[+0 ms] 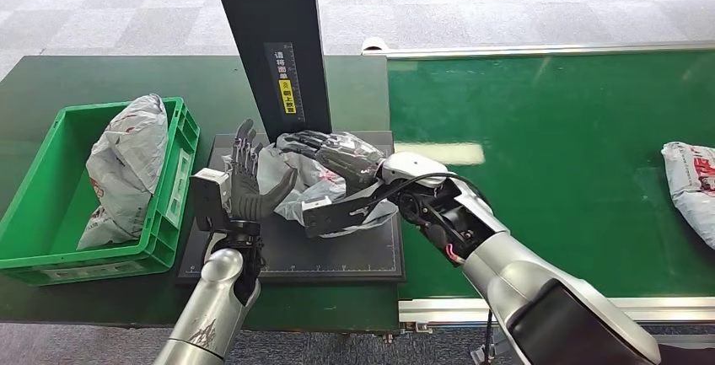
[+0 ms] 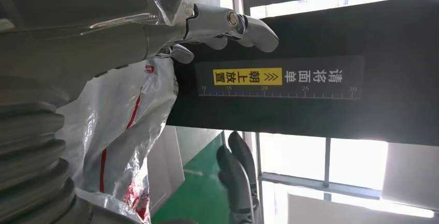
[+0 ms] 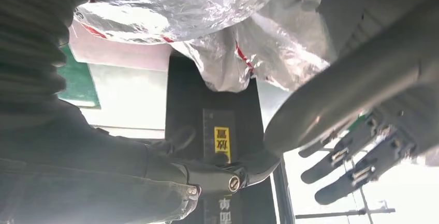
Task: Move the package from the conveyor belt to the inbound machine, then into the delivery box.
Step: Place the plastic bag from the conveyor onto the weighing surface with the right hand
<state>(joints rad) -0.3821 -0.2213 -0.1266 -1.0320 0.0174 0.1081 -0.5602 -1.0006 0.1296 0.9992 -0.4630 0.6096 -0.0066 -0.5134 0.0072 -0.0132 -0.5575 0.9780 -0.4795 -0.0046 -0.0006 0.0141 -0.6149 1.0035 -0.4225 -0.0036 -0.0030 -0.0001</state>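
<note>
Grey package (image 1: pixel 291 181) on the black scanner plate (image 1: pixel 337 255), directly before the upright black post (image 1: pixel 274 45). Right hand (image 1: pixel 337 156) lies over it, fingers draped on the wrapping; left hand (image 1: pixel 249 181) stands beside, fingers apart (palm toward the bag). Green crate (image 1: pixel 173 188) at left holds another bag (image 1: pixel 126 167); a third (image 1: pixel 691 178) waits on the belt (image 1: pixel 548 171).

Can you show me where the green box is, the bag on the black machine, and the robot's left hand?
green box (image 1: pixel 173 181), head view, right wall.
bag (image 1: pixel 285 171), head view, crinkled middle.
left hand (image 1: pixel 249 181), head view, palm.
</note>
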